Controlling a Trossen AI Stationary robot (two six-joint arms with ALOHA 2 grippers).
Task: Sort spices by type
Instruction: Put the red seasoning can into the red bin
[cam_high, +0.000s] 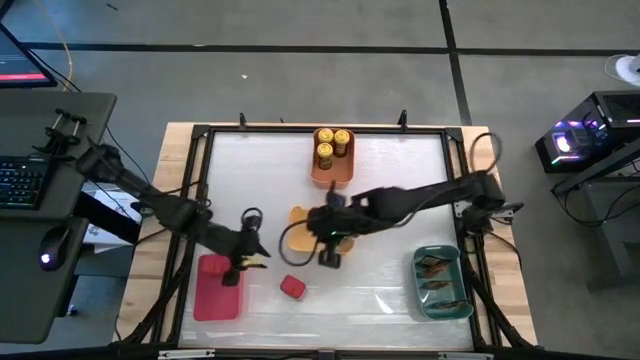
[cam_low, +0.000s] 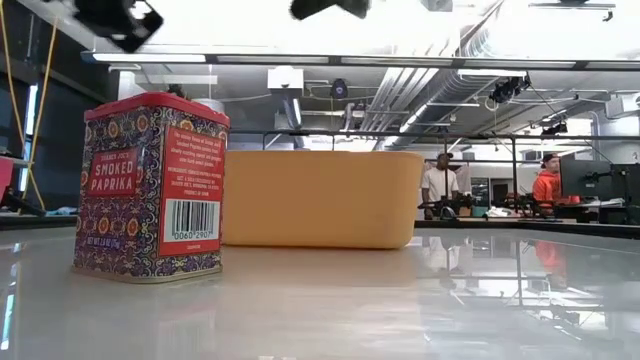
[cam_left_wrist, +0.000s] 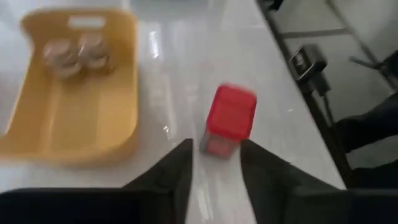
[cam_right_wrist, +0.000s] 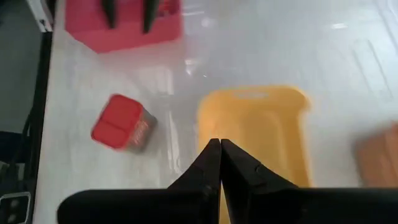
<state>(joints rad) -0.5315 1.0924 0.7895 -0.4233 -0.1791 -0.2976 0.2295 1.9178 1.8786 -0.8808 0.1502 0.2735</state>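
A red tin (cam_high: 292, 288) stands upright on the table near the front, its "Smoked Paprika" label showing in the low view (cam_low: 150, 190). My left gripper (cam_left_wrist: 216, 168) hovers open just left of it, over the red bin's (cam_high: 215, 290) far corner, fingers slanting down toward the tin (cam_left_wrist: 230, 118). My right gripper (cam_right_wrist: 219, 155) hangs shut and holding nothing above the yellow bin (cam_right_wrist: 261, 130). Two grey-brown round jars (cam_left_wrist: 78, 53) stand in that yellow bin. Three yellow-lidded jars (cam_high: 333, 145) stand in the orange bin (cam_high: 330, 170). Brownish packets (cam_high: 440, 275) lie in the teal bin (cam_high: 440, 305).
A dark frame (cam_high: 200, 200) runs round the table. Bare table lies between the tin and the teal bin. In the low view, people (cam_low: 545, 185) stand far behind the table.
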